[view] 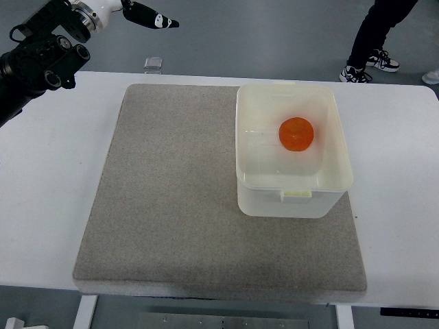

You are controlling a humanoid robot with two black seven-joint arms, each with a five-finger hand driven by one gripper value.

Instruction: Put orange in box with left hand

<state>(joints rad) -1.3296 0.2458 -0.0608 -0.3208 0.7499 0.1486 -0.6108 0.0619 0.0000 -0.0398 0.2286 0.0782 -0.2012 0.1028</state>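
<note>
An orange lies inside the pale translucent plastic box, which stands on the right half of the grey mat. My left arm enters at the upper left corner, raised well away from the box. Its hand points right above the floor beyond the table's far edge, with black fingers stretched out and holding nothing. The right arm does not appear.
The mat lies on a white table. A small clear object sits on the table's far edge beyond the mat. A person's legs and sneakers stand on the floor at the upper right.
</note>
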